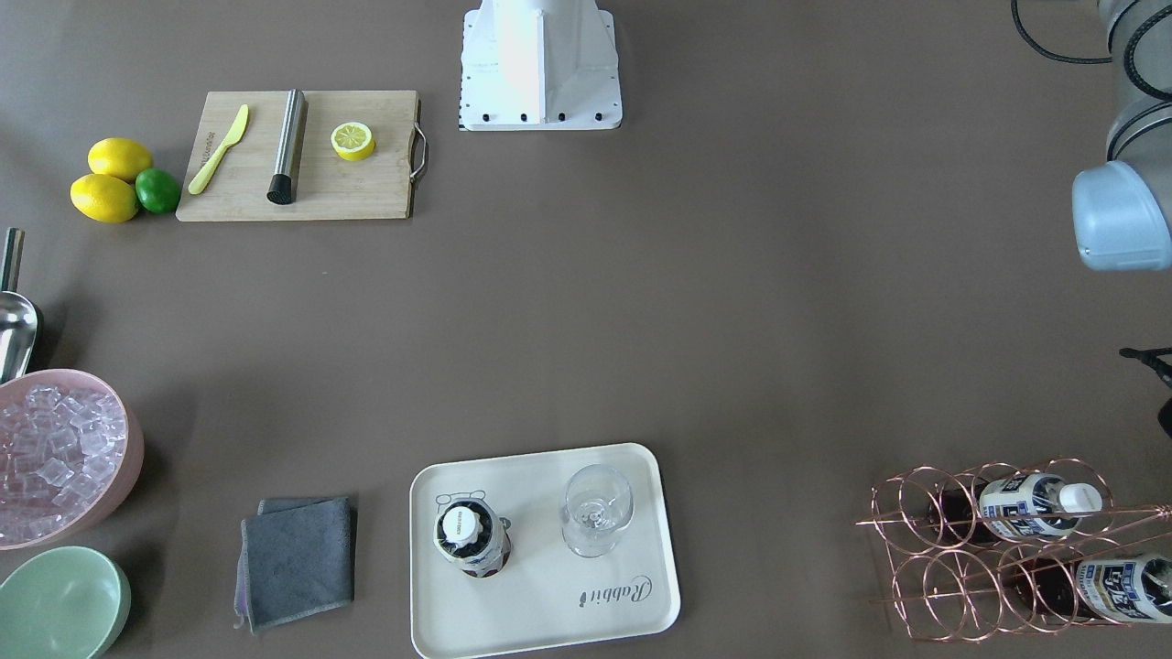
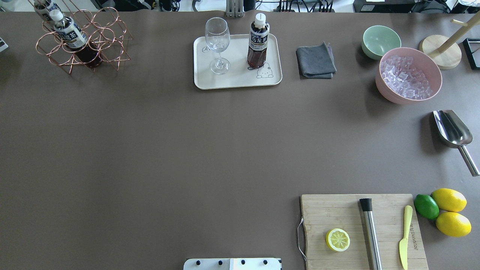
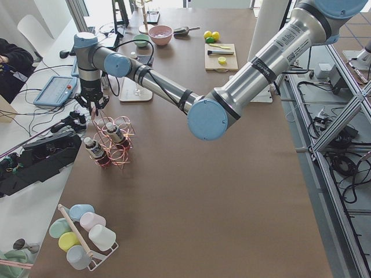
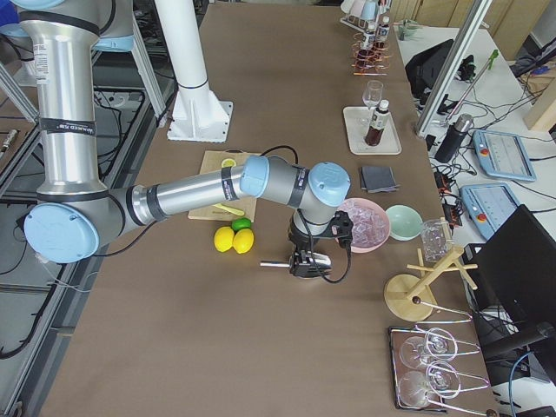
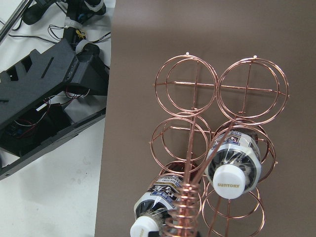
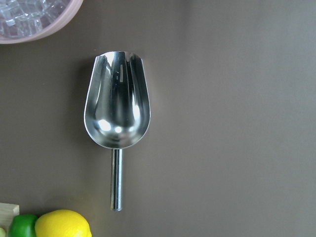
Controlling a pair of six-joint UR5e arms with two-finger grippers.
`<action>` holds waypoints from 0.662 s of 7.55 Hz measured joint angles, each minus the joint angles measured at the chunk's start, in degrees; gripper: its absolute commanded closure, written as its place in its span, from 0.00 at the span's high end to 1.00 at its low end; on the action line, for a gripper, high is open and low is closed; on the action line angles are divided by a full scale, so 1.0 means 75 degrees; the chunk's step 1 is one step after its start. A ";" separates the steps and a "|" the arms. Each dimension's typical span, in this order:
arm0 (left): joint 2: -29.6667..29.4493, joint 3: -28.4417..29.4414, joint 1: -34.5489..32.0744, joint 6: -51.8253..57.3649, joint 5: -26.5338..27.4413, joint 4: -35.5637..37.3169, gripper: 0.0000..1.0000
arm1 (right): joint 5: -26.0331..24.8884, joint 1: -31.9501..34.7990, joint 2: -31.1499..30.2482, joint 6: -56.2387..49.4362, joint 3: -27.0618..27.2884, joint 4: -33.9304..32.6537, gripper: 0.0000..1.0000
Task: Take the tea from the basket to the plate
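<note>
Above the basket (image 5: 196, 85), the left end effector (image 3: 93, 106), its opening impossible to tell, faces a probably stiff, slick tea bottle (image 5: 232, 165), best gripped below the cap.

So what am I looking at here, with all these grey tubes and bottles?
Two jointed robot arms at a brown table, caught at one moment by six cameras: one facing the robot, one above its shoulders, one at each table end, one on each wrist. The left pincer hangs over a copper wire basket holding two tea bottles; a third bottle stands on the cream tray beside a glass. The right pincer hovers over a steel scoop. The right pincer is wide open and empty; the left's opening is impossible to tell, though it probably has hold of something.
</note>
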 measured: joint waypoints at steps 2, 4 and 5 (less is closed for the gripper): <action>0.0004 0.0000 0.0032 0.0002 0.0000 0.0006 0.01 | -0.0124 0.0094 -0.0007 0.0086 -0.0410 0.0576 1.00; 0.0005 0.0001 0.0067 0.0002 0.0000 0.0011 0.98 | -0.0155 0.0221 -0.0009 0.0110 -0.0863 0.1117 1.00; 0.0001 0.0000 0.0077 -0.0003 0.0000 0.0013 0.98 | -0.0158 0.0228 -0.0011 0.0112 -0.1056 0.1382 1.00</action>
